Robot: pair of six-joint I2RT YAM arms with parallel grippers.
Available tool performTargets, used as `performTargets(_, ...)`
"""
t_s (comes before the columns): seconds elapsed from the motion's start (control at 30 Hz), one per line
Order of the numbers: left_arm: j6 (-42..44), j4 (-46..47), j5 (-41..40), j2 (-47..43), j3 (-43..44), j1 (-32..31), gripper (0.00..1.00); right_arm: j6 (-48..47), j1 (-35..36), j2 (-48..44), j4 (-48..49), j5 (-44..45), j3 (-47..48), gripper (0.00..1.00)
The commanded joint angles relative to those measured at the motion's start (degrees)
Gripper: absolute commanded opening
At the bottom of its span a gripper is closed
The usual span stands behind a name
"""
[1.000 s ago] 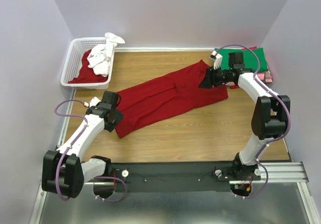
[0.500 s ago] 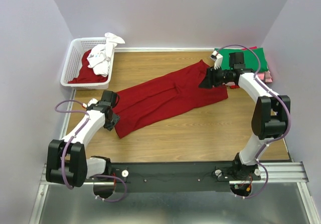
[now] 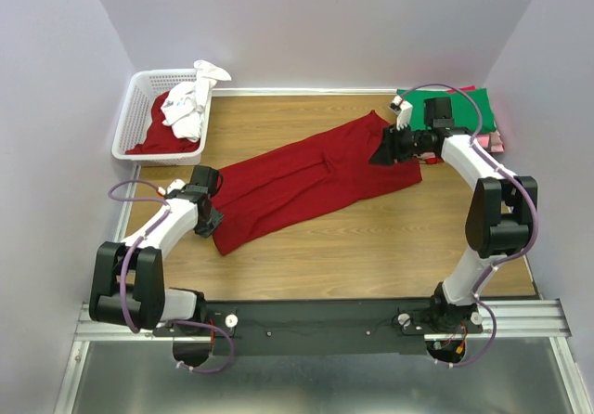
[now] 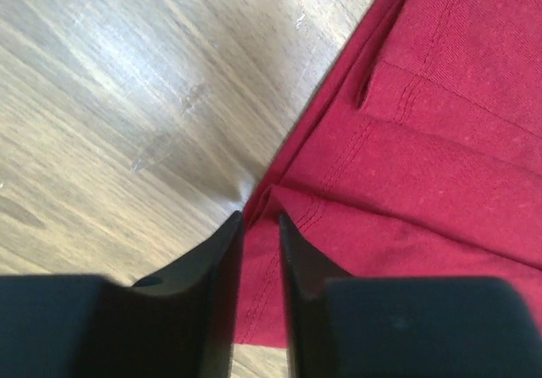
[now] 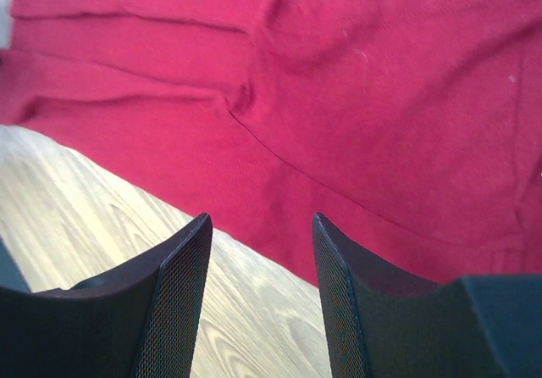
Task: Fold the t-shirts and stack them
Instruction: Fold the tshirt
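Crimson jersey cloth is what I am working with: the dark red t-shirt (image 3: 306,177) lies spread on a slant across the wooden table (image 3: 371,247), one end near my left arm and the other reaching up toward the right arm. It looks light, limp and easily creased (there are already soft ridges in it on the right wrist view), so I expect it to sag and drag if I lift it from one point; I judge the stitched hems and corners the best places to pinch, one in each hand. The left gripper (image 4: 260,219) sits right at the near-left corner, its fingers drawn almost together with only a slit between them over the folded edge; I cannot tell whether cloth is caught in that slit. The right gripper (image 5: 261,217) hangs spread wide over the shirt's far-right border, holding nothing, with bare wood showing below the hem. Folded green shirts (image 3: 459,108) with a pink one (image 3: 498,140) under them lie at the far right corner, and the white basket (image 3: 125,122) at far left holds a white shirt (image 3: 186,108) and a red one (image 3: 153,137).
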Motion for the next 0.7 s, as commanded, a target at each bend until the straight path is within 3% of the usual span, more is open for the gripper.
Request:
performTargets(0.0, 1.15, 1.99, -0.78, 1.05, -0.76, 0.56, 0.14, -4.38, -0.46, -2.12, -4.22, 5.58, -0.62, 0.58)
performTargets(0.23, 3.35, 3.13, -0.69, 0.87, -0.85, 1.0, 0.0, -7.63, -1.68, -8.1, -8.19, 19.73, -6.24, 0.58)
performTargets(0.43, 5.37, 4.71, 0.36, 0.7, -1.47, 1.52, 0.0, -8.16, -8.53, -11.8, -9.77, 24.31, -9.76, 0.57)
performTargets(0.67, 7.31, 5.85, 0.89, -0.62, -1.82, 1.7, 0.0, -9.65, -9.07, -5.13, -9.42, 26.26, -7.13, 0.55)
